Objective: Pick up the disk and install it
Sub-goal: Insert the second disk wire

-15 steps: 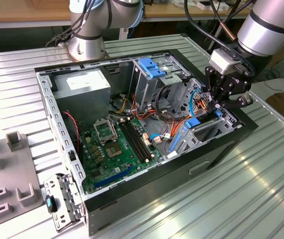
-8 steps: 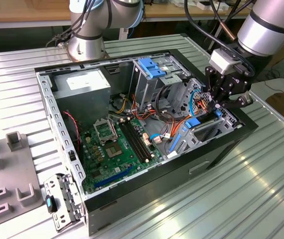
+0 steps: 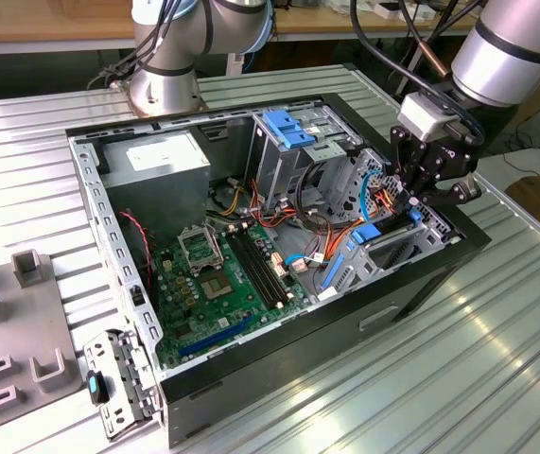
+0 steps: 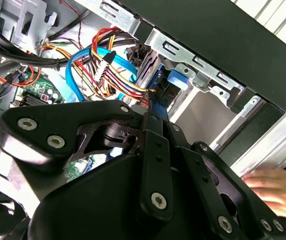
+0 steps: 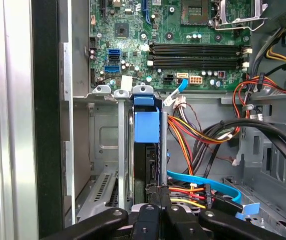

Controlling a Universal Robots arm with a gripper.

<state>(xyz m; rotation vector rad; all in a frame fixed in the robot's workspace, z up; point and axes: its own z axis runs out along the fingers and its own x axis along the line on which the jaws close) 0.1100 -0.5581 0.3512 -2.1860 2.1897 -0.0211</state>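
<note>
The disk (image 5: 145, 160) stands edge-on in a slot of the metal drive cage (image 5: 102, 145), a dark slab with a blue plastic tab (image 5: 147, 125) at its far end. In the exterior view my gripper (image 3: 419, 200) reaches down into that cage at the right end of the open computer case (image 3: 279, 331). In both wrist views my gripper (image 5: 162, 192) (image 4: 141, 111) is shut, and its tips sit at the disk's near end. They do not pinch it; whether they touch it is hidden. A blue rail piece (image 4: 177, 80) shows just beyond the tips.
Orange, red and yellow power wires (image 5: 193, 135) and a blue data cable (image 5: 203, 180) lie right beside the slot. The motherboard (image 3: 227, 274) and grey power supply (image 3: 161, 165) fill the case's left. A person's hand (image 4: 273, 187) rests outside the case wall.
</note>
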